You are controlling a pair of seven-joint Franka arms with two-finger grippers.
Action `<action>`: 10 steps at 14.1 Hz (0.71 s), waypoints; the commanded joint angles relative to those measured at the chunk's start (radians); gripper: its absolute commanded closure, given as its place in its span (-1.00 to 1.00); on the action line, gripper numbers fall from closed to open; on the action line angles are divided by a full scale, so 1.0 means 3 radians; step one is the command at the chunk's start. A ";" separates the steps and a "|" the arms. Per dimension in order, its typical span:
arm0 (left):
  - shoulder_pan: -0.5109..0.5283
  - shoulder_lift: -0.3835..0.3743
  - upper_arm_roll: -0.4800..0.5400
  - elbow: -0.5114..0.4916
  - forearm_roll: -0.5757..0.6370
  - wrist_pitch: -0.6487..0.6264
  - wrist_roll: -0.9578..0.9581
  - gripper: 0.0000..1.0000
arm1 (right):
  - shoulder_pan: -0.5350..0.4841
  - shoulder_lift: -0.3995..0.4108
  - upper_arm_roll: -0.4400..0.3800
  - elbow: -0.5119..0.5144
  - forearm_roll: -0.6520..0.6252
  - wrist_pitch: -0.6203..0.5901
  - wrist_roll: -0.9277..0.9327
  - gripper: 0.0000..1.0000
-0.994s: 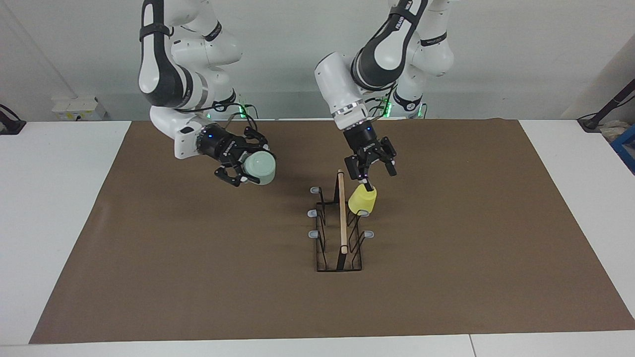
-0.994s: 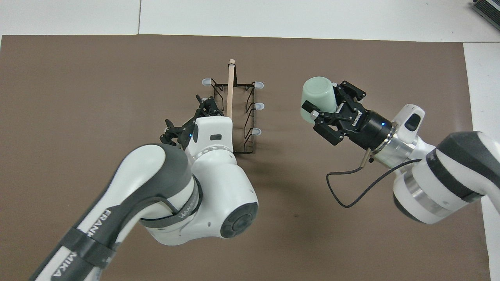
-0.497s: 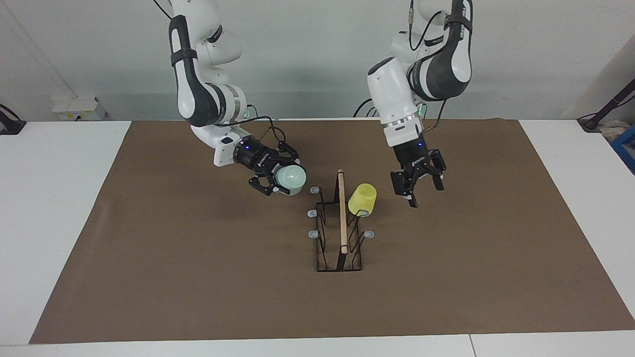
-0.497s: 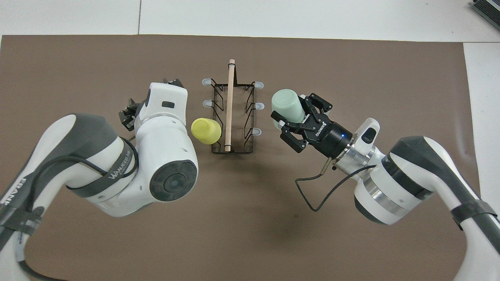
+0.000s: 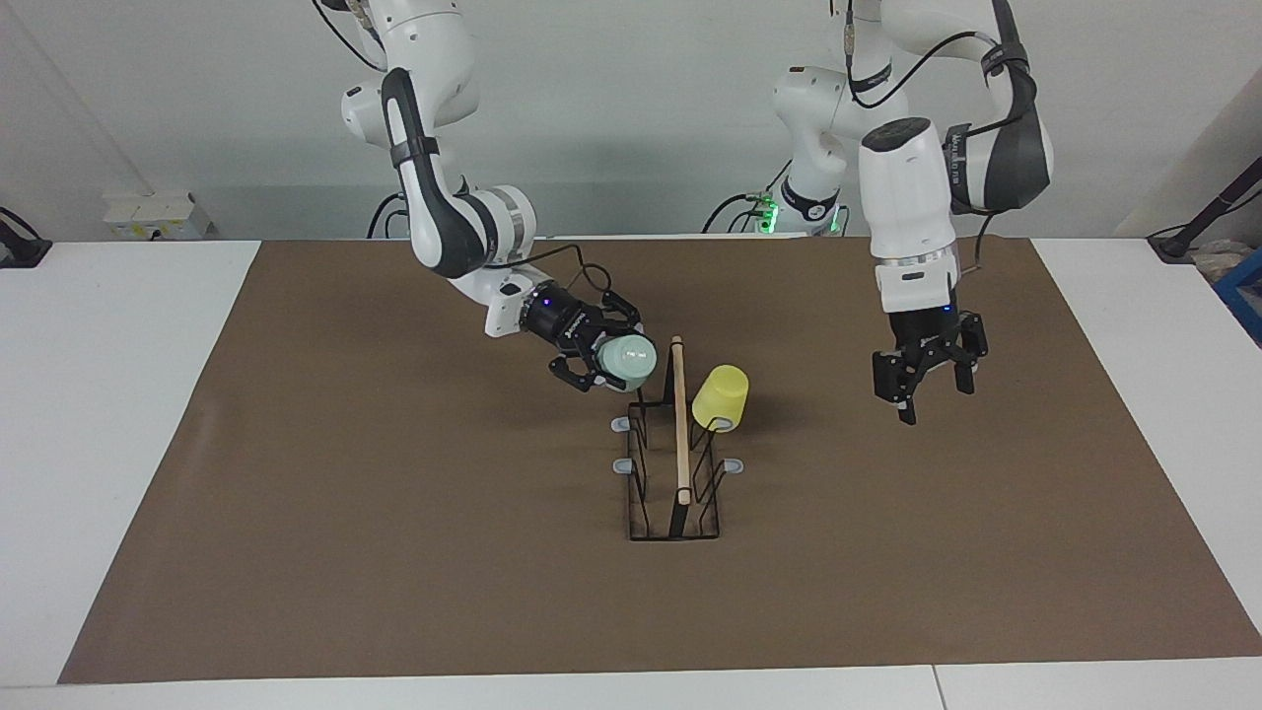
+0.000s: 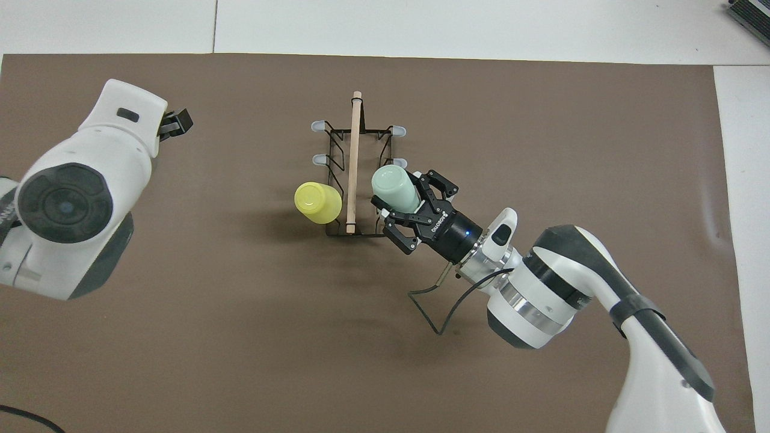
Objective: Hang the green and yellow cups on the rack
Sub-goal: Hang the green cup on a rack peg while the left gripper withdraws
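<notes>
Right end effector clamps green cup, tilted mouth-first toward rack peg. Yellow cup hung. Left end effector empty, fingers apart, over desk.

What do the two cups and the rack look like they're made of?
Yellow cup and green cup: probably plastic, with smooth, even colour and a dull sheen. Rack: thin black wire, likely metal, topped by a pale bar that looks like bare wood, with grey tips on the pegs, perhaps rubber.

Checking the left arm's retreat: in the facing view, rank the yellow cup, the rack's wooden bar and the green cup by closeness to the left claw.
From the left claw, over bare mat:
1. Yellow cup, hung on the rack's side toward the left arm.
2. Wooden bar, atop the rack.
3. Green cup, in the right claw.
</notes>
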 commanded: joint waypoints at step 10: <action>0.0904 -0.0224 -0.0011 0.0507 -0.1990 -0.1229 0.3010 -1.00 | 0.0296 0.0234 0.0010 -0.0096 0.0871 -0.0081 -0.0421 1.00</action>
